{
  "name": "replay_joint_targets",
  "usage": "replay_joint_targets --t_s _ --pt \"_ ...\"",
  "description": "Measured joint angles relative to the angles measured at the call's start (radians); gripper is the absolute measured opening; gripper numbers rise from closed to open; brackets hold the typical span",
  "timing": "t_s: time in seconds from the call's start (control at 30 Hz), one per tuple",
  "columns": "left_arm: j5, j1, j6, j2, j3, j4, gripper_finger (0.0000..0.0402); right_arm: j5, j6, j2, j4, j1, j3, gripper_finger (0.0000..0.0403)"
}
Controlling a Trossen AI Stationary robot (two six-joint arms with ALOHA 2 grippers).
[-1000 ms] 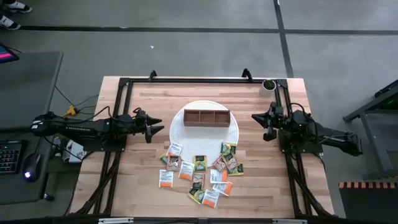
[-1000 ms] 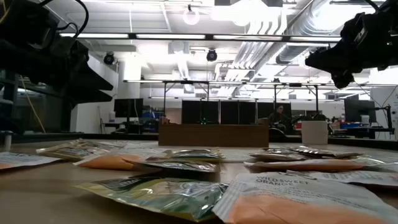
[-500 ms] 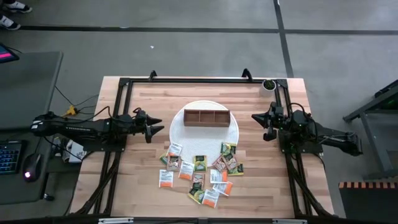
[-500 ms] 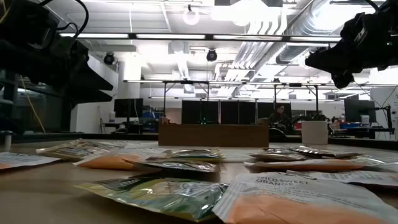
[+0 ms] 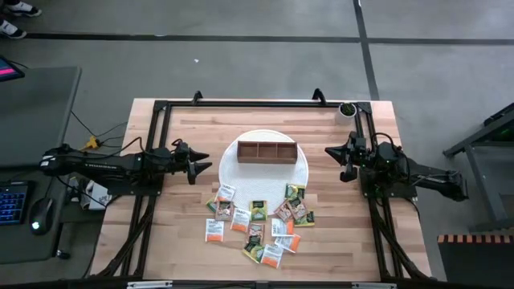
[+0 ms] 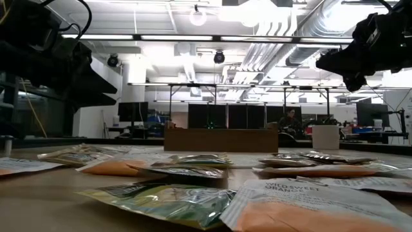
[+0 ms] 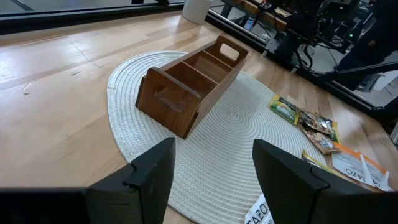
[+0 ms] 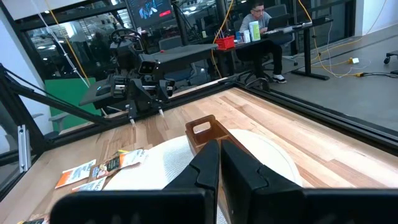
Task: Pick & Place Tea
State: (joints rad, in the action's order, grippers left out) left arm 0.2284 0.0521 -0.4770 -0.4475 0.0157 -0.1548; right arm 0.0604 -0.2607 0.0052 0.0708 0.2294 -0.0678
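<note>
1. The left gripper [image 5: 210,168] hovers with fingers spread and empty, near the tabletop's [image 5: 185,241] left edge, just off the mat's [image 5: 231,173] left rim.
2. The right gripper [image 5: 328,150] hangs with fingers pressed together, holding nothing, near the right edge.
3. The box [image 5: 267,151] sits on the mat at the tabletop's middle.
4. The tea [image 5: 259,222] lies scattered between the mat and the near edge.
</note>
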Motion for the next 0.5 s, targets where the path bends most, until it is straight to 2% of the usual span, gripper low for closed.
replay_joint_targets --t_s 0.5 --pt "0.002 0.000 0.001 0.000 0.000 0.004 0.0214 0.000 0.000 0.000 0.000 0.000 0.000 0.0012"
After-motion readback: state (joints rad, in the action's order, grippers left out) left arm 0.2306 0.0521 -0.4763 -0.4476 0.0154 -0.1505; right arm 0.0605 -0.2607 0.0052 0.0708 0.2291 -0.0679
